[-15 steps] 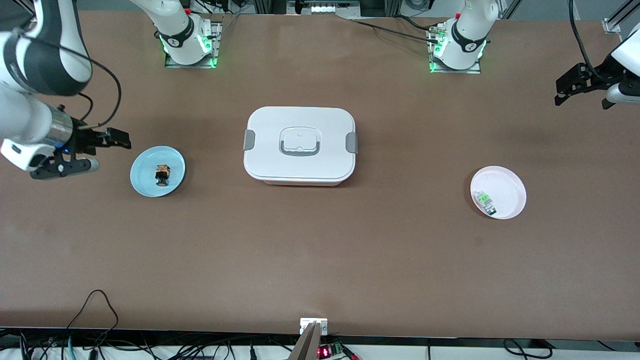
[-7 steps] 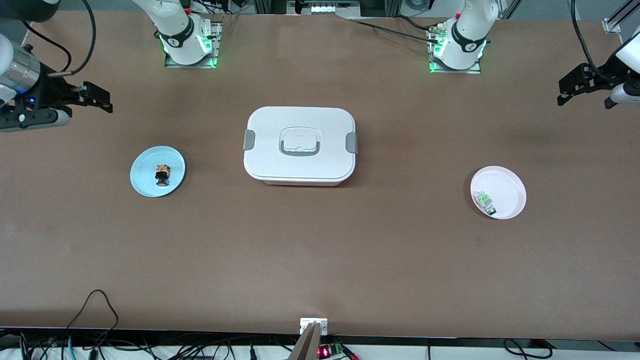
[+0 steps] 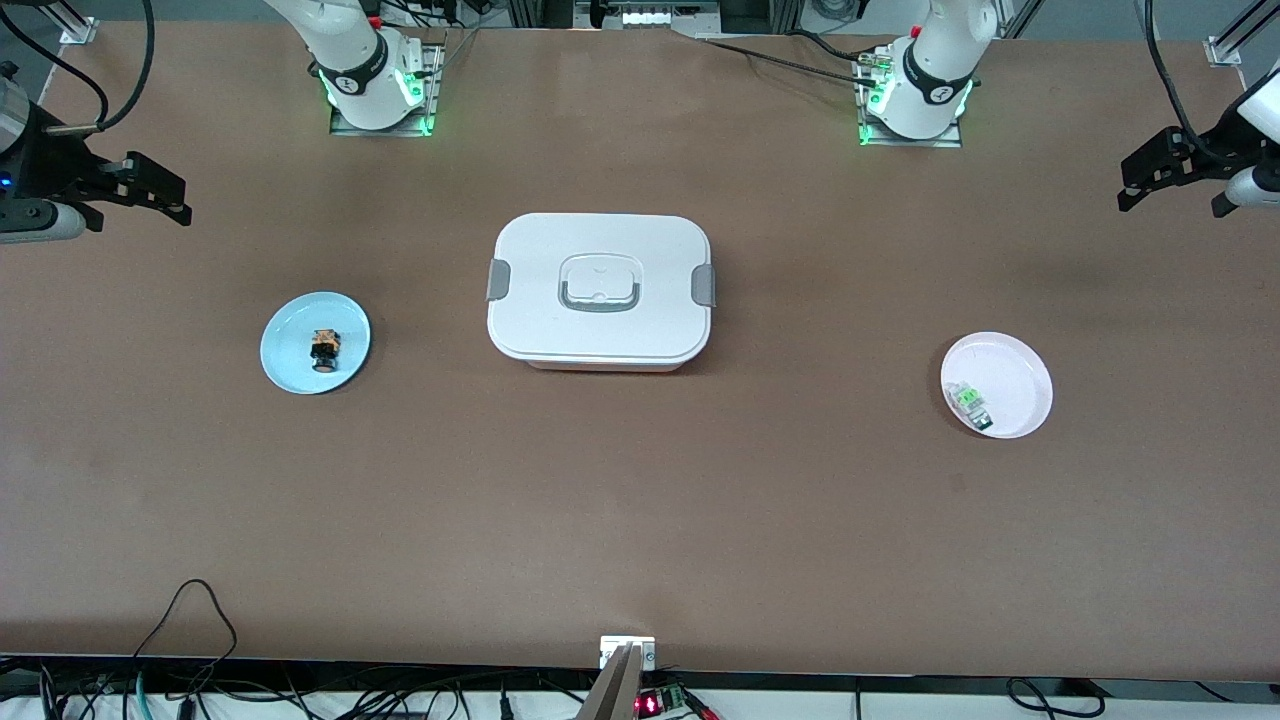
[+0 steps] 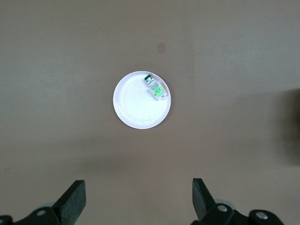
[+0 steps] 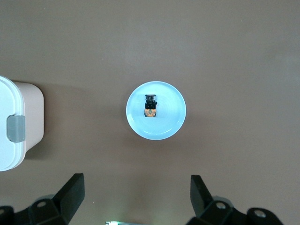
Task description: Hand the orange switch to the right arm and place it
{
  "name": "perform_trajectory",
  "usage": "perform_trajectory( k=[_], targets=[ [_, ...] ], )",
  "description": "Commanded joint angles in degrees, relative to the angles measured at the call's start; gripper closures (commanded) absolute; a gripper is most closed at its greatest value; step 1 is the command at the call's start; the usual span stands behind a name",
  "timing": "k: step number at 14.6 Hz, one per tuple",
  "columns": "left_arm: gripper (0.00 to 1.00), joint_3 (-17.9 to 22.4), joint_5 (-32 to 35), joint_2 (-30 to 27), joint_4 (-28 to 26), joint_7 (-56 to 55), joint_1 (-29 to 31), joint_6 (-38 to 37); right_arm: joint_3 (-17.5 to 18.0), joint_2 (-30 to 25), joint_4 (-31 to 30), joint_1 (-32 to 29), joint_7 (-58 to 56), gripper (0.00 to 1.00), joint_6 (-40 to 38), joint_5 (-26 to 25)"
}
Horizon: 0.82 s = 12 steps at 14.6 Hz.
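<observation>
Both hands gape empty at the desk's ends, left hand (image 3: 1150,180) and right hand (image 3: 150,190), so with the orange switch (image 3: 323,347) sitting on the blue plate (image 3: 290,360) I'd just park them clear.

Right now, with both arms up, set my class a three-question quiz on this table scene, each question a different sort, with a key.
1. True or false: the orange switch lies on the blue plate.
2. Which sits between the two plates? A) a white lidded box B) a metal bowl C) a wooden tray
3. Fill in: the clear-and-green part lies on the ____ plate, toward the left arm's end of the table.

Key:
1. True; the right gripper is open and empty over bare table near its own end.
2. A.
3. White; the left gripper, open too, is over the table's edge at that end.
</observation>
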Motion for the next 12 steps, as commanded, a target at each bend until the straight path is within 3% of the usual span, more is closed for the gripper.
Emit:
perform_trajectory(
  k=[1,12],
  targets=[
    [0.0,0.27,-1.23,-0.58,-0.2,-0.11,-0.05,-0.51,1.07,0.93,2.88,-0.59,0.72,0.0,-1.57,-0.94],
    [0.0,0.27,-1.23,-0.58,-0.2,-0.03,-0.05,-0.51,1.07,1.02,2.88,-0.59,0.8,0.0,-1.75,-0.59]
  ],
)
